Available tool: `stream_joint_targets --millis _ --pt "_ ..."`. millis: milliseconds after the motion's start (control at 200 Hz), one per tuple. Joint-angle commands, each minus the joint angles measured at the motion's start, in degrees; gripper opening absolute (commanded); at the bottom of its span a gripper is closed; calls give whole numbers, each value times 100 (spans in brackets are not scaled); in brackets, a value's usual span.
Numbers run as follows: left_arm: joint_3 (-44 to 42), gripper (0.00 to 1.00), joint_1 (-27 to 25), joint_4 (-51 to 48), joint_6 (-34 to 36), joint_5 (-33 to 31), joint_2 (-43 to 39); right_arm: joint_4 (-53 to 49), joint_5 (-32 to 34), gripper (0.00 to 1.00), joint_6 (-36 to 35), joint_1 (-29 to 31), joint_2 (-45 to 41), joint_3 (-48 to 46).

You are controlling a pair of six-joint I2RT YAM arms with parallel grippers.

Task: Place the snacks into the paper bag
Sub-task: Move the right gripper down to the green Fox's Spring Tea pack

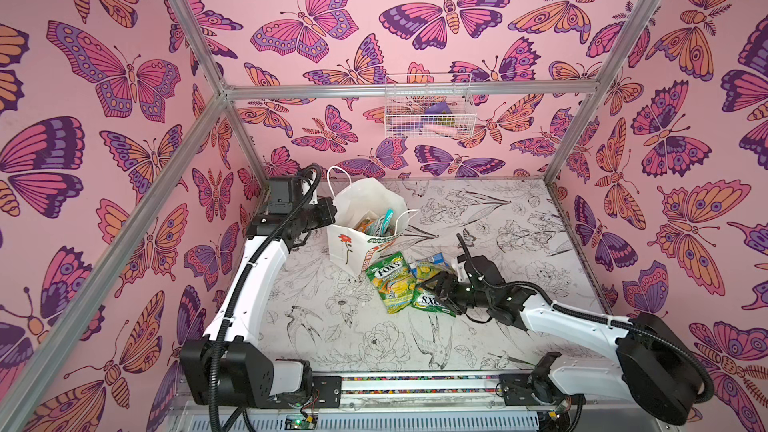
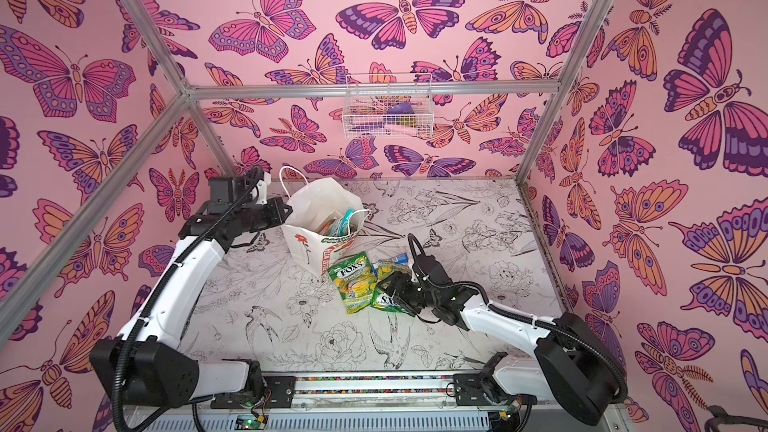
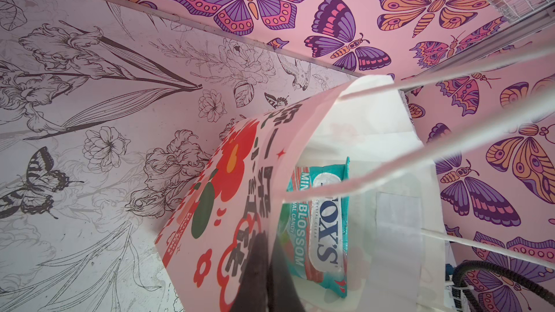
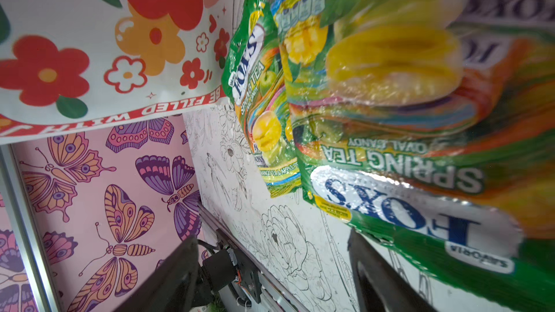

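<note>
Left gripper (image 1: 330, 211) is clamped on the rim of the paper bag (image 1: 348, 249), which stands at the table's back left. Right gripper (image 1: 435, 286) hangs spread wide over the upside-down FOX'S Spring Tea bag (image 1: 431, 303), nothing pinched yet. Best play, I'd say: set the fingers astride one edge, bite firmly on that slick-looking film, and lift clear of its twin (image 1: 388, 282) lying against it. On the table: two Spring Tea bags. Inside the bag: one teal Mint Blossom bag (image 3: 318, 220) and one orange packet (image 1: 365, 225).
</note>
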Motion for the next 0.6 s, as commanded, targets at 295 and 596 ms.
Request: stream_joint_targets --millis 295,596 --pt "-33 0 54 329 -33 -25 -105 1961 -341 78 768 434 778 -512" --pt "-26 0 51 329 -33 -25 -90 1953 229 78 1216 542 539 -1039"
